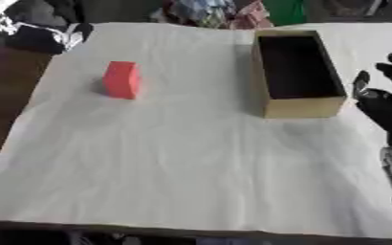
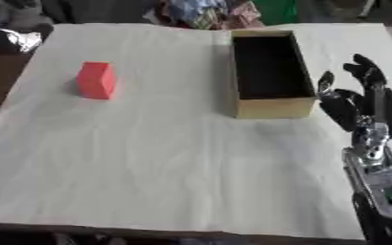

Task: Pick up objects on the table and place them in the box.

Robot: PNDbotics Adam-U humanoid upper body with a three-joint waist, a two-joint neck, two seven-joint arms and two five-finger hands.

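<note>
The red block stands alone on the left part of the surface, which is covered with white paper. Well apart from it, to the right, lies the cardboard box; it is open on top, its inside looks dark, and nothing can be seen in it.

The block is not yet picked up, so the task seems to be at its first step: reaching for the object. The next move calls for a robot hand to travel across the surface to the block, close around its sides, lift it and carry it over the box wall.

The right robot hand shows at the right edge, just beside the near corner of the box. Its fingers point upward and are relaxed, spread a little; it holds nothing and touches nothing. The left robot hand appears at the top left edge of both views.
</note>
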